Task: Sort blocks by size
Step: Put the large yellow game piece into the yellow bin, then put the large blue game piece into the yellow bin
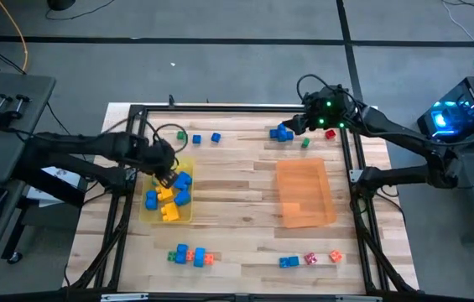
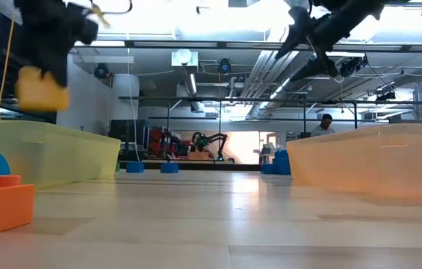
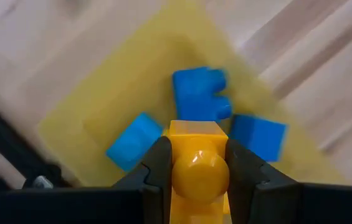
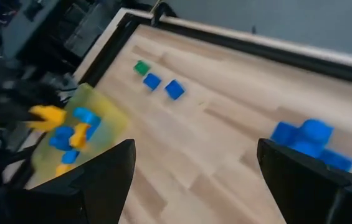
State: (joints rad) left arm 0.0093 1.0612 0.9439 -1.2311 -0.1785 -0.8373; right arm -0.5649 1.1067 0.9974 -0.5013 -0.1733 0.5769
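Note:
My left gripper [image 1: 167,174] hangs over the yellow tray [image 1: 188,168] at the table's left, shut on a yellow block [image 3: 197,165]. Several blue blocks [image 3: 199,93] and yellow blocks [image 1: 163,196] lie in that tray. My right gripper [image 4: 194,186] stands open above the table's far right, near a cluster of blue blocks [image 4: 306,140], touching nothing. Small green [image 1: 182,134] and blue blocks [image 1: 216,137] lie on the far wood, and more blocks [image 1: 190,256] lie along the near edge. My left gripper pinches the yellow block between its two fingers [image 3: 157,168] on two opposite sides [image 3: 174,163]. The fingers come from above, pointing steeply down. The block [image 2: 42,88] hangs below the fingers, lifted clear above the tray.
An orange tray [image 1: 304,195] sits right of centre. Small green [image 1: 305,143] and red [image 1: 330,132] blocks lie near my right gripper. Blue, red and orange blocks [image 1: 310,259] lie at the near right. A black frame [image 1: 220,109] rims the table. Bare wood lies between the trays.

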